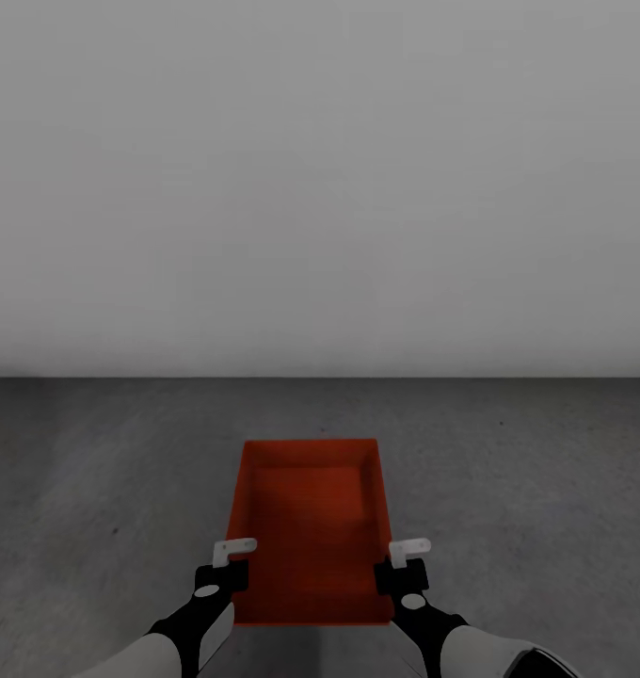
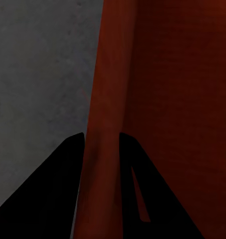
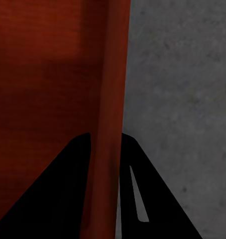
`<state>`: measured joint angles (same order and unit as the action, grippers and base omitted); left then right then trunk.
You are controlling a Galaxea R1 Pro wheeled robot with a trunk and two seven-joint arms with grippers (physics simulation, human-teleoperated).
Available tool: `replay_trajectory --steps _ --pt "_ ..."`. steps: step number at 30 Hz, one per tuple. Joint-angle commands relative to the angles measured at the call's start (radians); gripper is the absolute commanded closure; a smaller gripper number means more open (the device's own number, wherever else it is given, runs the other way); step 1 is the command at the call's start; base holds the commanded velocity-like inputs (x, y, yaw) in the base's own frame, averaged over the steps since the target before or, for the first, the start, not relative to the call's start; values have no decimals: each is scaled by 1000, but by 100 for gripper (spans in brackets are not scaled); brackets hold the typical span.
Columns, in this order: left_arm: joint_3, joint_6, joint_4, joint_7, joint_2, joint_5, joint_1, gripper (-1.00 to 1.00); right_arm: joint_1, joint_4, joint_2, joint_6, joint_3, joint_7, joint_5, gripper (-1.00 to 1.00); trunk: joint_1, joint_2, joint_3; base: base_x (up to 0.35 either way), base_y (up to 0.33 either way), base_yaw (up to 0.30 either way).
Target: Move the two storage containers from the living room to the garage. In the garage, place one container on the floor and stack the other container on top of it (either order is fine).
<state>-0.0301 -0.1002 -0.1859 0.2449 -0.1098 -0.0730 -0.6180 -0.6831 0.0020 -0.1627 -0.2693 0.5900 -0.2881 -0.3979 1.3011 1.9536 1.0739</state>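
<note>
Concrete floor (image 1: 94, 490), dark grey and rough, fills the lower half of the head view, meeting a plain pale grey wall (image 1: 320, 188) that takes up the upper half. 1 orange-red storage container (image 1: 311, 527) sits low in the centre of the frame, open side up, its long axis running away from the robot; whether it rests on the floor or hangs just above it cannot be told. The left claw (image 1: 228, 565) is clamped on the container's left long wall near the closer end, and the right claw (image 1: 403, 563) is clamped on the right long wall opposite. In the left wrist view the 2 dark fingers (image 2: 53, 194) straddle the thin red wall, 1 inside and 1 outside. The right wrist view shows the same pinch, with grey floor beside the rim.
</note>
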Motion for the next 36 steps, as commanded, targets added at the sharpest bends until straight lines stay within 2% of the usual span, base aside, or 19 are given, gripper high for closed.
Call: replay_trajectory --steps 1,34,36 --pt "16 -4 -1 10 -1 -1 0 100 -1 -13 -1 -1 -65 -5 -3 100 4 8 4 0 0 0" --pt "16 -4 0 10 -1 -1 0 100 -1 -13 -1 -1 -66 -3 -2 100 130 239 107 0 0 0" --pt "16 -4 0 10 -1 -1 0 100 0 -13 -1 -1 -65 -3 -2 100 130 239 107 0 0 0"
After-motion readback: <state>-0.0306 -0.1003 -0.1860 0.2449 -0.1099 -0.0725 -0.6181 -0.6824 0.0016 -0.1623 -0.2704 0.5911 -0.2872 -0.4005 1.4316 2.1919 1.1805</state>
